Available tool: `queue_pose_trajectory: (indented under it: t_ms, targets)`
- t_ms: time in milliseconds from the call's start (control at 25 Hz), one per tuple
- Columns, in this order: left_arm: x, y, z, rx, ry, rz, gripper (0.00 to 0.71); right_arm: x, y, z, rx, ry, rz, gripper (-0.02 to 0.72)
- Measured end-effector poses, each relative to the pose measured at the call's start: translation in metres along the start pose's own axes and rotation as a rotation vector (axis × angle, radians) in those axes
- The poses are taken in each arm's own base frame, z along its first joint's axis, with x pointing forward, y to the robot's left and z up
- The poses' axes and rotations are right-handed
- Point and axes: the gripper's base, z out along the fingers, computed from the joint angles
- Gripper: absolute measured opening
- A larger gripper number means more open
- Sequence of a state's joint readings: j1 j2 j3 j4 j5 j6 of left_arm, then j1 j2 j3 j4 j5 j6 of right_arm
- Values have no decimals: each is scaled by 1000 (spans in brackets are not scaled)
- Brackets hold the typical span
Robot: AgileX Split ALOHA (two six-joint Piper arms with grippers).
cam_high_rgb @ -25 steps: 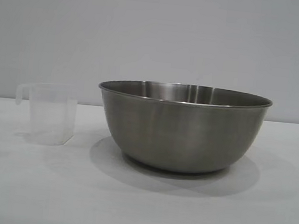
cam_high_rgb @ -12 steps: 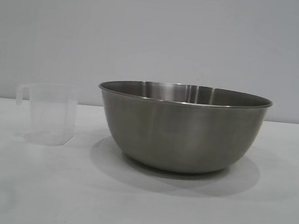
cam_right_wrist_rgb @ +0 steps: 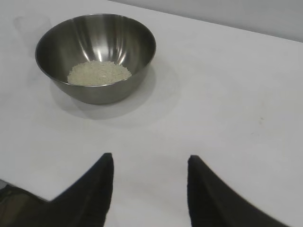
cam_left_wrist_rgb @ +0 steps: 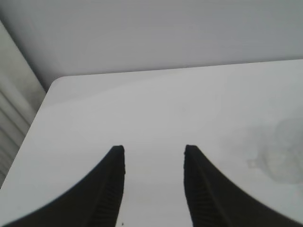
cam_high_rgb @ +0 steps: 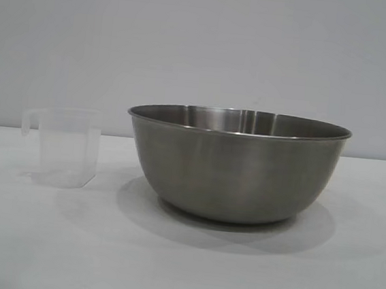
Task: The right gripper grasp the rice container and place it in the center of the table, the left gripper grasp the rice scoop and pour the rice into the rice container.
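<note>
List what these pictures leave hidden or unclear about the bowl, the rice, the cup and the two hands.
- Exterior view: rice hidden behind the rice container wall; both hands out of frame.
- Exterior view: whether grains remain in the rice scoop cannot be told; its plastic is cloudy.
- Left wrist view: scoop only a faint blur at the edge.
- Right wrist view: rice visible, single grains too small.

Rice scoop (cam_high_rgb: 66,149) and rice container (cam_high_rgb: 235,166) stand apart, bare table (cam_high_rgb: 181,266) between.

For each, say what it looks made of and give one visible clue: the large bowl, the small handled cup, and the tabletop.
Rice container: apparently stainless steel, brushed finish; grey metallic sheen and streaky reflections. Rice scoop: probably clear plastic, slightly frosted; the wall shows through it. Table: smooth matte white surface, possibly laminate; material unclear.
</note>
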State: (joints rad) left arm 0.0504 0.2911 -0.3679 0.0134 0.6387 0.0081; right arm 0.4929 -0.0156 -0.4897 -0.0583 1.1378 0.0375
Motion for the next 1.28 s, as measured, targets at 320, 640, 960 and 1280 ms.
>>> queue_pose_trajectory:
  t_ms: [320,640,960,1280]
  targets:
    - [-1,-5,-35,54,36,15,255,0,0,0,0,0,0,337]
    - [9,-5,-49,64,138,26,255,0,0,0,0,0,0,337]
    - [27,-6,-70,63,48,31,255,0,0,0,0,0,0,337]
    - [27,-5,-70,61,46,32,255,0,0,0,2,0,-1,337]
